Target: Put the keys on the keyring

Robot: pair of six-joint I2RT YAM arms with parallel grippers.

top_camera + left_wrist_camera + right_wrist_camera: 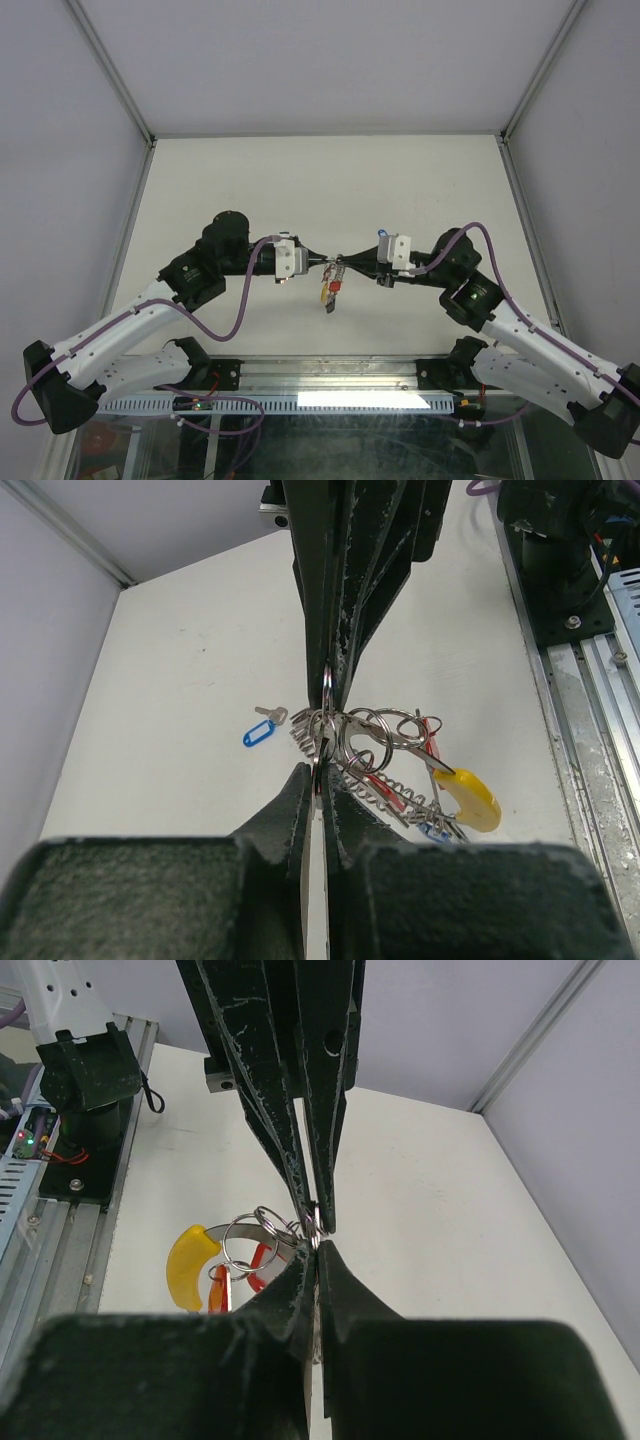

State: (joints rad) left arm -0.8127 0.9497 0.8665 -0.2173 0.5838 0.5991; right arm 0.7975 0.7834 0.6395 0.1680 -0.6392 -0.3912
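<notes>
My left gripper (322, 262) and right gripper (344, 265) meet tip to tip above the table's middle. In the left wrist view the left gripper (320, 776) is shut on a thin metal loop of the ribbed, coil-like keyring (392, 788). The right gripper (316, 1250) is shut on a thin silver piece at the same spot, apparently a key. Keys hang below the tips (330, 290) with a yellow tag (468, 798), a red tag (262, 1260) and a blue tag (432, 830). One key with a blue tag (262, 735) lies loose on the table.
The white table (230, 190) is walled by grey panels with metal posts at the back corners. A metal rail with cables (330, 385) and both arm bases run along the near edge.
</notes>
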